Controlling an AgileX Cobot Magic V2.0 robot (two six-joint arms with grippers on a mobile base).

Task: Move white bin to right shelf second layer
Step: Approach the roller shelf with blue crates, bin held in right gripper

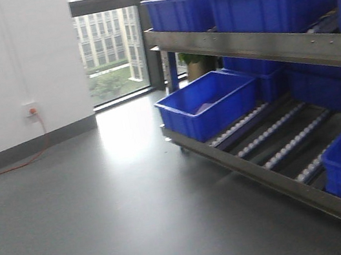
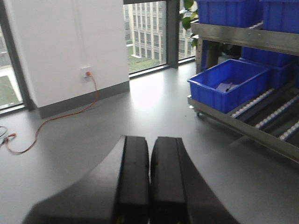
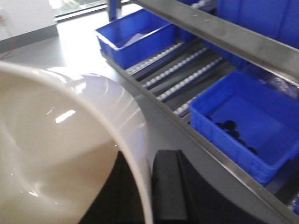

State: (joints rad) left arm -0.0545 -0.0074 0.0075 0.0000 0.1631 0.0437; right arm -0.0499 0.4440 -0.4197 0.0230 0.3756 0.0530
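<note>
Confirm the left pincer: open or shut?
Shut. The left pincer shows its two black fingers pressed together, nothing between them.

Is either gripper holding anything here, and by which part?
The right gripper seems to hold the white bin by its wall near the rim; one finger shows outside it, the other is hidden. The left gripper is shut on nothing.

A smooth grey floor [image 1: 109, 229] carries a bright patch of daylight from the tall glass window [image 1: 109, 52], which looks onto an office block. A plain white wall [image 1: 9, 63] with dark skirting holds a socket [image 1: 31, 110]. A steel roller rack [image 1: 248, 42] bears blue plastic crates [image 1: 209, 104].
</note>
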